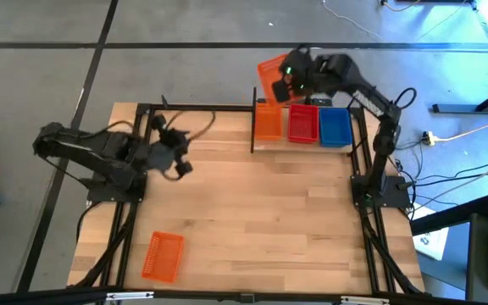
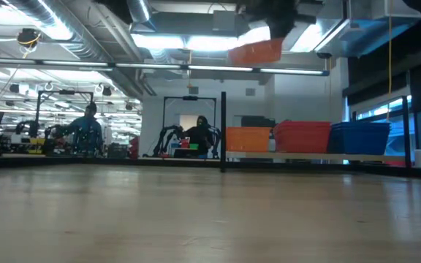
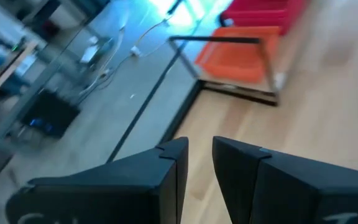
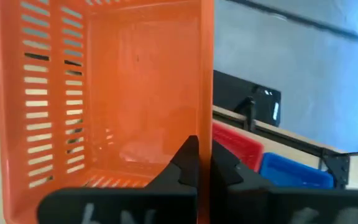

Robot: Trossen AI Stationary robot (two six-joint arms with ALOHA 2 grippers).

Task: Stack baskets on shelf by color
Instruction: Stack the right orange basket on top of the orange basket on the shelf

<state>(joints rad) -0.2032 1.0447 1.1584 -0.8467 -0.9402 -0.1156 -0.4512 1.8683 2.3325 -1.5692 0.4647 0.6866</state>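
My right gripper (image 1: 293, 83) is shut on an orange basket (image 1: 271, 74), held high above the far end of the shelf (image 1: 305, 146); in the low view that basket (image 2: 256, 51) hangs well above the shelf board (image 2: 305, 155). On the shelf sit orange baskets (image 1: 268, 123), red baskets (image 1: 302, 124) and blue baskets (image 1: 335, 126), side by side. Another orange basket (image 1: 162, 256) lies on the table near its near left corner. My left gripper (image 1: 183, 167) hovers over the table's left part, open by a narrow gap (image 3: 199, 158), holding nothing. My right gripper (image 4: 205, 165) pinches one side wall of the orange basket at its rim (image 4: 207, 124), one finger (image 4: 188, 163) inside the basket and one (image 4: 229, 169) outside. The basket is lifted clear and tilted, its open side facing the wrist camera.
Thin black posts (image 1: 253, 119) frame the shelf at the table's far right. The table's black frame rails run along its left and right edges. Cables (image 1: 202, 127) hang from my left arm. The middle of the wooden tabletop (image 1: 261, 212) is bare.
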